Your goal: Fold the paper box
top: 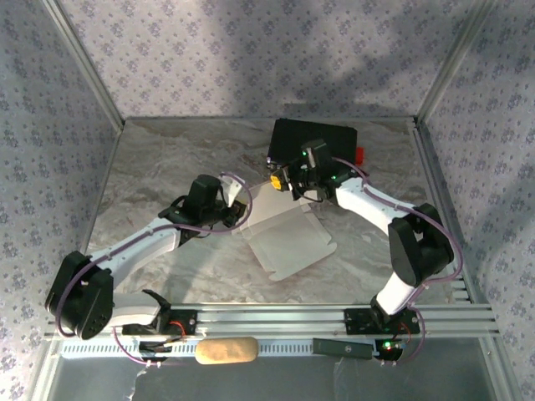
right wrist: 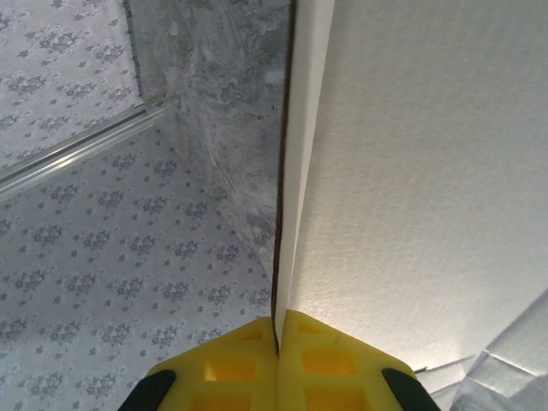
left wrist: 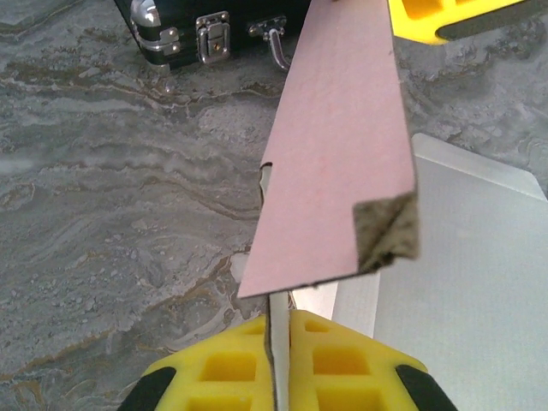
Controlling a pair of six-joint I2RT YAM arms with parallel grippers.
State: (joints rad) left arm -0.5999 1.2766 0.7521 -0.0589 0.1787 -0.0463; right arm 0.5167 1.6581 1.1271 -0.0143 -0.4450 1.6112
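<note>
Yellow pads (left wrist: 231, 368) of your left jaws are pressed together on the near end of a long pink flap (left wrist: 334, 145), so they're clamped on card, not empty. Right jaws are likewise clamped on the flap's far end, near the case (top: 322, 138). Box (top: 288, 242) sits mid-desk (top: 159, 167) between the arms. Its main panel lies flat, pale face up, with that one flap lifted roughly upright along its far edge. My read: you're on an early step, raising the first side wall; the rest looks unfolded. Next move needs the right jaws letting go of the card while the left keep hold, without pulling apart, or the thin card may buckle or tear at the slit. Nothing weights the panel, so expect it to slide.
</note>
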